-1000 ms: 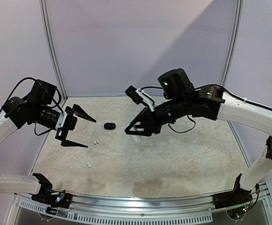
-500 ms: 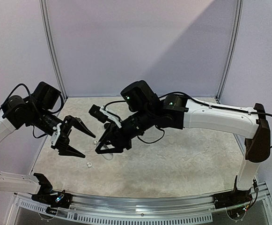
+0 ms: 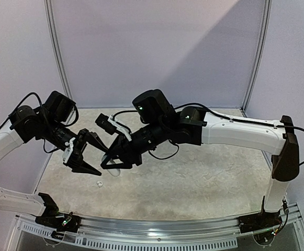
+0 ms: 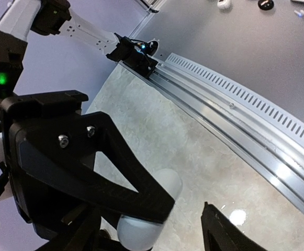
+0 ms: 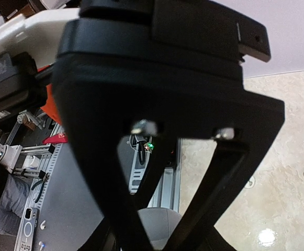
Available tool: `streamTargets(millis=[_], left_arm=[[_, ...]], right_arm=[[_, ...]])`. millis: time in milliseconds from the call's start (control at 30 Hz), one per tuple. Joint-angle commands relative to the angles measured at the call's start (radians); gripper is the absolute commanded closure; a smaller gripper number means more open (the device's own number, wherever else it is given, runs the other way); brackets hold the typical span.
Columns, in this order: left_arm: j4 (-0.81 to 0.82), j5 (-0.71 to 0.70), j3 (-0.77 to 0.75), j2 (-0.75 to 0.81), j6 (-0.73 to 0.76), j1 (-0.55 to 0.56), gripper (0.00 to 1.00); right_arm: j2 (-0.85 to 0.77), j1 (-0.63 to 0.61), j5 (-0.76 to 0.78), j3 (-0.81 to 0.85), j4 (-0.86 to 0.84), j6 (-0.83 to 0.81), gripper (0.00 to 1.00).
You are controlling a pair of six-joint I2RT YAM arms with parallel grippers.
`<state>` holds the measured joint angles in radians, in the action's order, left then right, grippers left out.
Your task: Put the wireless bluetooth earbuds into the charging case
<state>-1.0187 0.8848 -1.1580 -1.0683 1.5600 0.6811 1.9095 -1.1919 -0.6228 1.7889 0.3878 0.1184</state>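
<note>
Nearest, by the front rail (image 3: 157, 226): one white earbud (image 3: 99, 183) loose on the table (image 3: 204, 178), well apart from both grippers and not in any case. Can't pick out other buds w/ certainty.

Just past that, the left gripper (image 3: 99, 160). Has narrowed from full spread a sec ago to roughly two-thirds, fingers (image 4: 220, 235) still clearly apart. Has also moved inward and a bit down, toward centre-left. Grips nothing. From its own wrist cam, brackets the white charging case (image 4: 141, 230) w/ open table showing on one side. Can't tell re contact on the other.

Next, the right gripper (image 3: 114, 163). Has shifted from about mid-table some way to the left, bringing the case along. No change in spread over that sec. Stays clamped at mid-width on the case, held up off the table at the fingertips.

Meaning for the task, as a guess: looks like a two-handed set-up, w/ right steadying the case and left closing in to work the lid or take over. Can't tell lid open or shut. No bud seated yet, so prob early going.

Farthest: back wall (image 3: 157, 52), nothing of use there.
</note>
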Motion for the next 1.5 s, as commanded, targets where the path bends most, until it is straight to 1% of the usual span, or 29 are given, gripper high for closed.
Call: streamTargets(millis=[0, 67, 267, 367, 400, 500, 533, 567, 633, 667, 700, 767, 800, 867, 900, 933, 1000, 1033, 1133, 1167, 1267, 1367, 1467], left_arm=[[0.043, -0.001, -0.005, -0.027, -0.017, 0.035, 0.39], [0.022, -0.005, -0.010, -0.035, -0.009, 0.041, 0.47], [-0.074, -0.016, -0.005, -0.039, 0.098, 0.045, 0.79], [-0.074, -0.023, 0.006, -0.032, 0.101, 0.046, 0.98], [-0.072, -0.029, 0.008, -0.032, 0.102, 0.046, 1.00], [-0.053, -0.039, 0.020, -0.018, 0.093, 0.046, 1.00], [-0.045, -0.039, 0.024, -0.014, 0.087, 0.047, 1.00], [-0.037, -0.039, 0.028, -0.007, 0.077, 0.047, 1.00], [-0.004, -0.040, 0.040, 0.004, 0.021, 0.046, 1.00], [0.013, -0.042, 0.043, 0.010, -0.015, 0.047, 1.00], [0.032, -0.047, 0.046, 0.017, -0.053, 0.046, 1.00], [0.074, -0.059, 0.055, 0.031, -0.146, 0.046, 1.00], [0.081, -0.062, 0.061, 0.039, -0.166, 0.046, 1.00], [0.091, -0.066, 0.081, 0.060, -0.191, 0.046, 1.00], [0.103, -0.069, 0.091, 0.073, -0.217, 0.046, 1.00], [0.116, -0.074, 0.102, 0.083, -0.245, 0.046, 1.00], [0.145, -0.092, 0.119, 0.097, -0.325, 0.046, 1.00], [0.165, -0.102, 0.127, 0.103, -0.380, 0.046, 1.00], [0.249, -0.135, 0.135, 0.111, -0.633, 0.044, 1.00], [0.281, -0.142, 0.131, 0.110, -0.772, 0.042, 1.00], [0.364, -0.159, 0.127, 0.112, -1.048, 0.040, 1.00], [0.442, -0.155, 0.139, 0.126, -1.266, 0.040, 1.00], [0.519, -0.160, 0.159, 0.137, -1.440, 0.040, 1.00]], right_arm=[[0.032, -0.008, -0.017, 0.030, -0.001, -0.013, 0.87], [0.034, -0.008, -0.017, 0.030, -0.006, -0.014, 0.87], [0.037, -0.008, -0.016, 0.027, -0.028, -0.021, 0.88], [0.042, -0.009, -0.018, 0.026, -0.027, -0.020, 0.89], [0.041, -0.009, -0.017, 0.026, -0.026, -0.022, 0.89], [0.036, -0.008, -0.016, 0.024, -0.022, -0.023, 0.89], [0.035, -0.009, -0.013, 0.022, -0.023, -0.023, 0.86], [0.030, -0.009, -0.006, 0.017, -0.022, -0.022, 0.80], [0.019, -0.008, 0.033, -0.005, -0.032, -0.022, 0.61], [0.005, -0.009, 0.053, -0.024, -0.039, -0.018, 0.48], [-0.006, -0.008, 0.077, -0.044, -0.054, -0.017, 0.37], [-0.039, -0.009, 0.108, -0.105, -0.106, -0.008, 0.24], [-0.068, -0.009, 0.120, -0.136, -0.143, -0.007, 0.21], [-0.105, -0.008, 0.138, -0.178, -0.192, -0.006, 0.18], [-0.126, -0.008, 0.148, -0.188, -0.200, -0.009, 0.16], [-0.136, -0.008, 0.163, -0.196, -0.197, -0.014, 0.13], [-0.161, -0.009, 0.203, -0.213, -0.179, -0.037, 0.03], [-0.186, -0.008, 0.225, -0.229, -0.179, -0.048, 0.01], [-0.263, -0.009, 0.288, -0.319, -0.244, -0.071, 0.01], [-0.284, -0.008, 0.306, -0.352, -0.273, -0.074, 0.01], [-0.351, -0.008, 0.344, -0.435, -0.343, -0.074, 0.01], [-0.382, -0.008, 0.387, -0.471, -0.376, -0.060, 0.02], [-0.378, -0.013, 0.444, -0.476, -0.377, -0.033, 0.08]])
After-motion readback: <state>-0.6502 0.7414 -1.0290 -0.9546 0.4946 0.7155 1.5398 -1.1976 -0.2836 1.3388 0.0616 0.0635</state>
